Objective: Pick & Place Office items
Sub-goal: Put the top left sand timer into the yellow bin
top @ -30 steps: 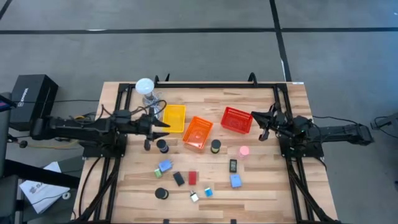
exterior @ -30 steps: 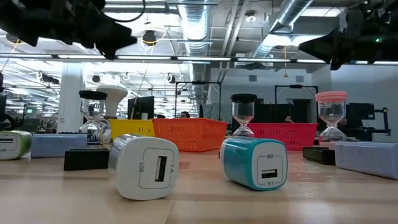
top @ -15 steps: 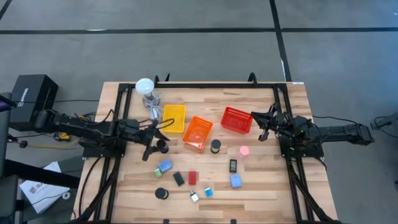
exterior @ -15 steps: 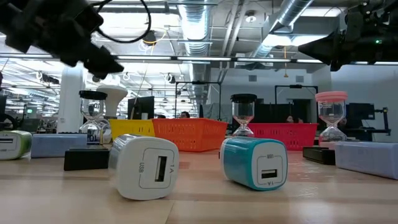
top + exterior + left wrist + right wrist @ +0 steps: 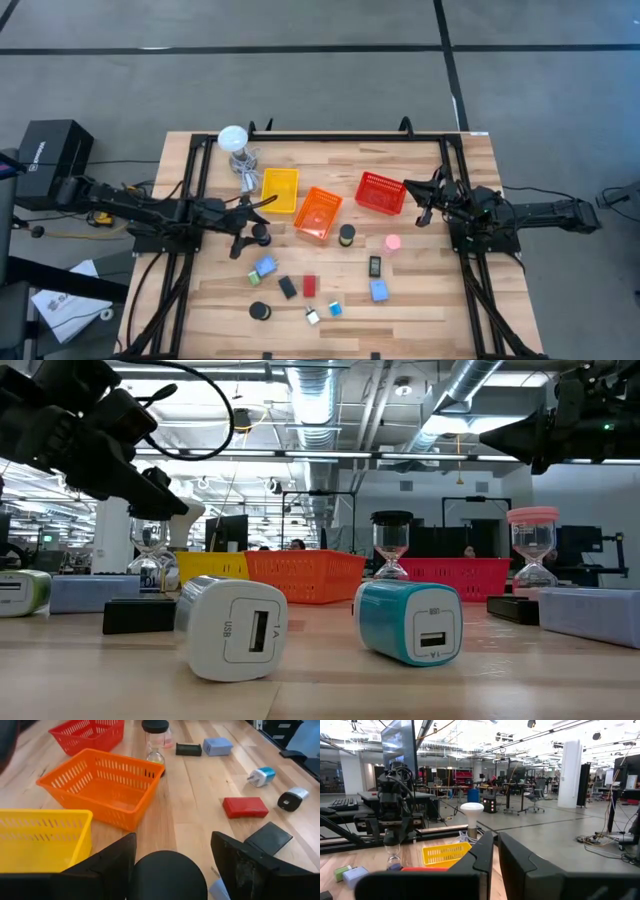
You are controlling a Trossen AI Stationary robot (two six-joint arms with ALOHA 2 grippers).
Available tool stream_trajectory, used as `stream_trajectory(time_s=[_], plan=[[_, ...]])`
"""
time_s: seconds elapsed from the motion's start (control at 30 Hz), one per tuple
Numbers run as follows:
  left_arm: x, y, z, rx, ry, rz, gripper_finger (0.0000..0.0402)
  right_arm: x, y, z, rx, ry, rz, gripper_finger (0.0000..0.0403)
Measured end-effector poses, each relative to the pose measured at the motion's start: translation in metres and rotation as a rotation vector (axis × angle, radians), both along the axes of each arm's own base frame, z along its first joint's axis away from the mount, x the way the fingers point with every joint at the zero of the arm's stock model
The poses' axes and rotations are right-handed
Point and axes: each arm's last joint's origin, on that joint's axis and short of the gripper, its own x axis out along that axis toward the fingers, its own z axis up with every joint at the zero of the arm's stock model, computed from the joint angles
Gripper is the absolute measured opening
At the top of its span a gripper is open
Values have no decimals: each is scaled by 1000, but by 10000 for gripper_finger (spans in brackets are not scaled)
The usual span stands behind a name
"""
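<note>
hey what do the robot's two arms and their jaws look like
Both arms are dark, slim and jointed, with black cables looping along them. The left gripper has two broad, flat black fingers, scuffed on the inner faces. The right gripper has two plain black fingers.

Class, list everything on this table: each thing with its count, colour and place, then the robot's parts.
baskets: 3; yellow basket, orange basket, red basket; back middle
stand: 1; white head; back left
black timers: 3; black; one under the left gripper, one by the orange basket, one front left
pink timer: 1; pink; right of middle
blue blocks: 2; light blue; front
flat rectangles: 3; two black, one red; front middle
small chargers: 3; white, teal, green; front
left gripper: open, astride a black timer
right gripper: shut, beside the red basket
</note>
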Motion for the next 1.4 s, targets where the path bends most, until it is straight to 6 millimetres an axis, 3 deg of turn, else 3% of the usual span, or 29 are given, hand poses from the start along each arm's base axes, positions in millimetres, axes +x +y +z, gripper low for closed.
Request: stream_trajectory(time_s=[0.7, 0.97, 1.4], plan=[[0, 1, 3, 31, -81, 10, 257, 0, 0, 0, 0, -1, 0, 21], [-7, 1, -14, 2, -27, 25, 261, 0, 0, 0, 0, -1, 0, 21], [-11, 2, -23, -36, -9, 44, 222, 0, 0, 0, 0, 0, 0, 21]])
